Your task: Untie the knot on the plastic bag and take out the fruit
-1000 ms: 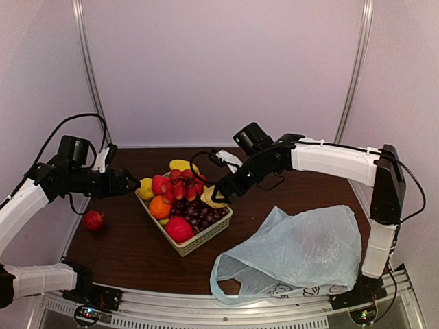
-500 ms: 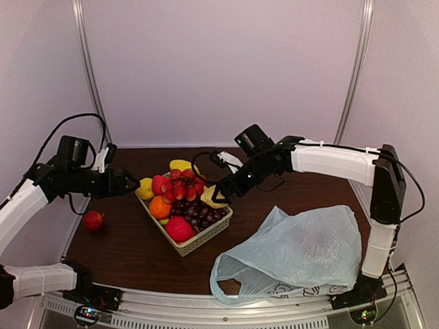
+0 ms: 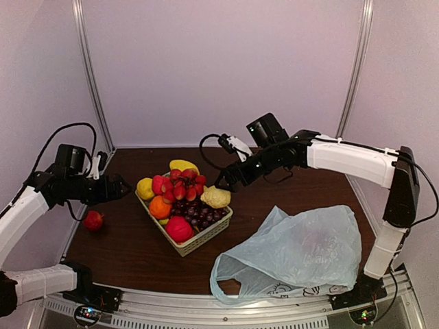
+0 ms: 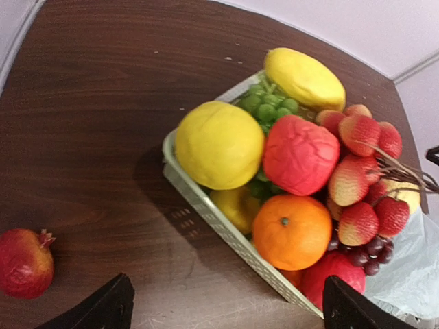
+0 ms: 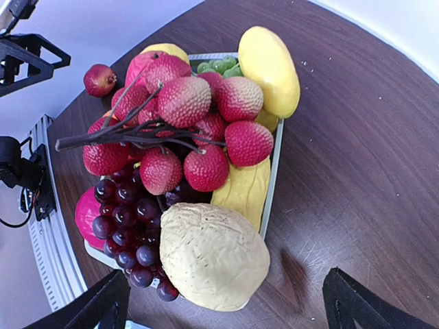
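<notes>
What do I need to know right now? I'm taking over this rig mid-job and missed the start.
Left tool: open, empty, hovering left of the basket.
Right tool: open, empty, close above the lumpy yellow fruit at the basket's right edge.
Plastic bag: slack on the table, near right, mouth open; no knot visible.
Done: bag looks untied; fruit piled in the basket; a pomegranate lies on the table left of it.
Left: check the bag for leftover fruit; its inside cannot be judged here.

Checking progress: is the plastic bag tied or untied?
Untied: the plastic bag lies slack on the table, its mouth gaping toward the near edge, no knot visible.
</notes>
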`<state>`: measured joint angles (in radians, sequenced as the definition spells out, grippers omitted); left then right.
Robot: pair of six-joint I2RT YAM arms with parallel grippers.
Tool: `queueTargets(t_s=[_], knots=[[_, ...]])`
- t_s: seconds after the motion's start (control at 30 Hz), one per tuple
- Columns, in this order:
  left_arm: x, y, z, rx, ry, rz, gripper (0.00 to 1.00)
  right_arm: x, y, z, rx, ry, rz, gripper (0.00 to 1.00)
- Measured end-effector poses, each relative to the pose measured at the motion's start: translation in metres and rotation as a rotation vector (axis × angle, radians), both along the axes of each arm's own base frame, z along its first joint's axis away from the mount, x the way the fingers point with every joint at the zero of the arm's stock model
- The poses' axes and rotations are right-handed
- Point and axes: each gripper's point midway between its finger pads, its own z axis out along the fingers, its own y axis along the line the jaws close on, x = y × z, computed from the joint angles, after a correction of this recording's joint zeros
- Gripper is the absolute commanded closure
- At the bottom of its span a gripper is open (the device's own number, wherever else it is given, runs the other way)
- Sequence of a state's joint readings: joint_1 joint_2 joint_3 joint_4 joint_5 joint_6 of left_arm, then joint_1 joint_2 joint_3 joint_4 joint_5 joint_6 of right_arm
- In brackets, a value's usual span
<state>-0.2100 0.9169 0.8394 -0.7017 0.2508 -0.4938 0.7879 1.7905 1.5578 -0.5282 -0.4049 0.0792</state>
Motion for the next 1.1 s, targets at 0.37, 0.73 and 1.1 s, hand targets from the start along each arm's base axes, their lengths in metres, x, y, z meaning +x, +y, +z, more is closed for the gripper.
queueTargets(t_s=[0.37,0.73,1.1], knots=[[-0.005,0.123,-0.046,0.023,0.077,0.531,0.03,0.010,-0.036,0.022,0.078,-0.055,-0.136,0.01],[-0.007,0.164,-0.091,0.122,0.211,0.716,0.05,-0.002,-0.050,0.032,0.159,-0.076,-0.169,0.01],[-0.001,0.174,-0.132,0.157,0.309,0.768,0.28,-0.013,-0.065,0.031,0.176,-0.076,-0.184,0.01]])
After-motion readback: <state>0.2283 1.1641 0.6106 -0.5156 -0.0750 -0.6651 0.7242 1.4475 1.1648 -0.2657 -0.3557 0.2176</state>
